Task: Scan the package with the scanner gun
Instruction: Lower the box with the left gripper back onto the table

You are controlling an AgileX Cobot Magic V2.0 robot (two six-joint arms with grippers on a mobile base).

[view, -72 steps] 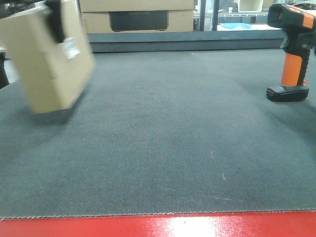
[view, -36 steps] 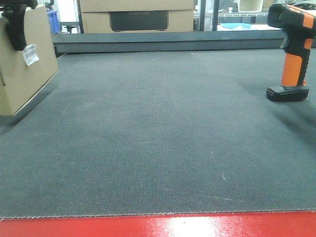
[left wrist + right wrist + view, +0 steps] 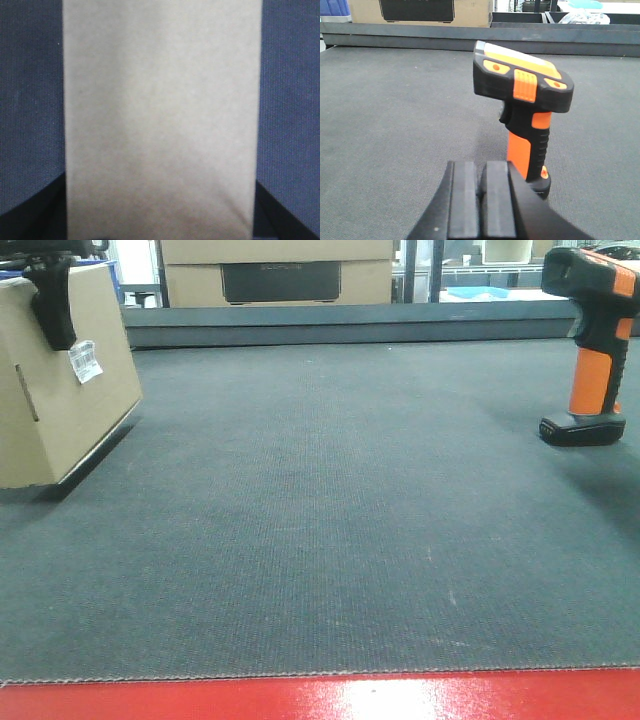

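Note:
The package (image 3: pixel 60 400), a tan cardboard box with a small white label (image 3: pixel 85 361), sits slightly tilted at the far left, low over the mat. A black finger (image 3: pixel 52 308) of my left gripper clamps its top. In the left wrist view the package (image 3: pixel 160 110) fills the space between the dark fingers (image 3: pixel 30 217), so the left gripper (image 3: pixel 160 222) is shut on it. The scanner gun (image 3: pixel 593 350) stands upright on its black foot at the far right. My right gripper (image 3: pixel 481 200) is shut and holds nothing. It sits just short and left of the scanner gun (image 3: pixel 525 100).
A larger cardboard box (image 3: pixel 280 270) with a dark panel stands behind a low dark rail (image 3: pixel 350 322) at the back. Dark grey mat (image 3: pixel 330 520) covers the table. A red strip (image 3: pixel 320 698) runs along the near edge.
The package was raised and swinging one second ago. It went left and down, then shifted a little to the right. The scanner gun has not moved.

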